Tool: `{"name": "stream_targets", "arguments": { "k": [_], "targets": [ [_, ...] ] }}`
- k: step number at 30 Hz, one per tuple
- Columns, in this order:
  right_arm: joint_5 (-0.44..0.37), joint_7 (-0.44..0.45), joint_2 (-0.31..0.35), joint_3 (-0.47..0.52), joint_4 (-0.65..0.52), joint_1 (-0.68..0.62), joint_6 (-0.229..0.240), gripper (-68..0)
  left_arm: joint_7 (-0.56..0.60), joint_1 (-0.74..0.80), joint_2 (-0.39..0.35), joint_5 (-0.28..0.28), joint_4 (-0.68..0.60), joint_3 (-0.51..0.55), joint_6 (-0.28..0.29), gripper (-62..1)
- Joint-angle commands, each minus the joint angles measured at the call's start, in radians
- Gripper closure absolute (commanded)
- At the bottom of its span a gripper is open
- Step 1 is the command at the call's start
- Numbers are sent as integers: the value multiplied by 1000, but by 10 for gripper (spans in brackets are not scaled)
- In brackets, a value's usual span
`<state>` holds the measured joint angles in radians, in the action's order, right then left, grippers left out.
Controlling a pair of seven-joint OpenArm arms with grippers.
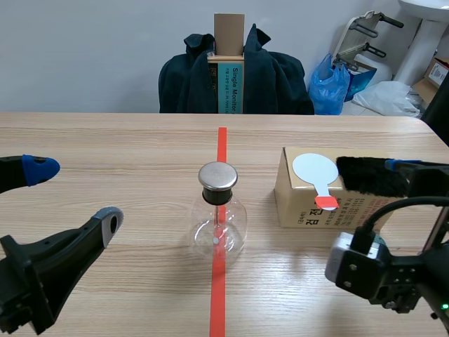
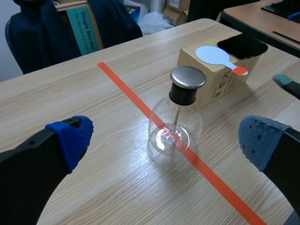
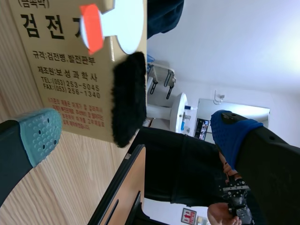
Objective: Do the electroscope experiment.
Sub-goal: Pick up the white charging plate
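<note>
Scene view, flask [image 1: 219, 226] on table [image 1: 105, 140], jacket [image 1: 280, 77], bag [image 1: 330, 81] behind

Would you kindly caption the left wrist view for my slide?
Open left hand facing the glass flask, cardboard box beyond it.

Room left of flask [image 1: 222, 226]; box [image 1: 296, 208] right.

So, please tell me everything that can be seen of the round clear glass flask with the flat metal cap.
The round clear glass flask stands upright on the wooden table, right on the orange-red tape line. A flat grey metal cap sits on a black stopper in its neck; a thin rod hangs inside. Only the table touches it.
</note>
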<state>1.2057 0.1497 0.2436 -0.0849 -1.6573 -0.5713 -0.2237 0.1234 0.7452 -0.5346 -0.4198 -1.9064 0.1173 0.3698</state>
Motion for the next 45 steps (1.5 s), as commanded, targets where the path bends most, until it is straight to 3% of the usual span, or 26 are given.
{"name": "stream_targets", "arguments": {
  "k": [1,12,17,32,34,39,45],
  "targets": [
    [-1,-10,-3,-10,16,33,-20,-679,13,5,2,-6,-17,3,2,-623],
    [67,-54,-58,-117,231,197,-55,-679,14,5,2,-6,-17,3,2,-623],
    [68,-54,-59,-146,248,238,-76,-679,14,5,2,-6,-17,3,2,-623],
    [91,-39,-58,-154,248,258,-76,-679,14,5,2,-6,-17,3,2,-623],
    [93,-39,-58,-154,248,258,-76,-617,14,5,2,-6,-17,3,2,-623],
    [93,-39,-58,-154,248,259,-76,-337,14,5,2,-6,-17,3,2,-623],
    [93,-39,-52,-154,248,258,-76,-168,14,5,2,-6,-17,3,2,-623]
  ]
}}
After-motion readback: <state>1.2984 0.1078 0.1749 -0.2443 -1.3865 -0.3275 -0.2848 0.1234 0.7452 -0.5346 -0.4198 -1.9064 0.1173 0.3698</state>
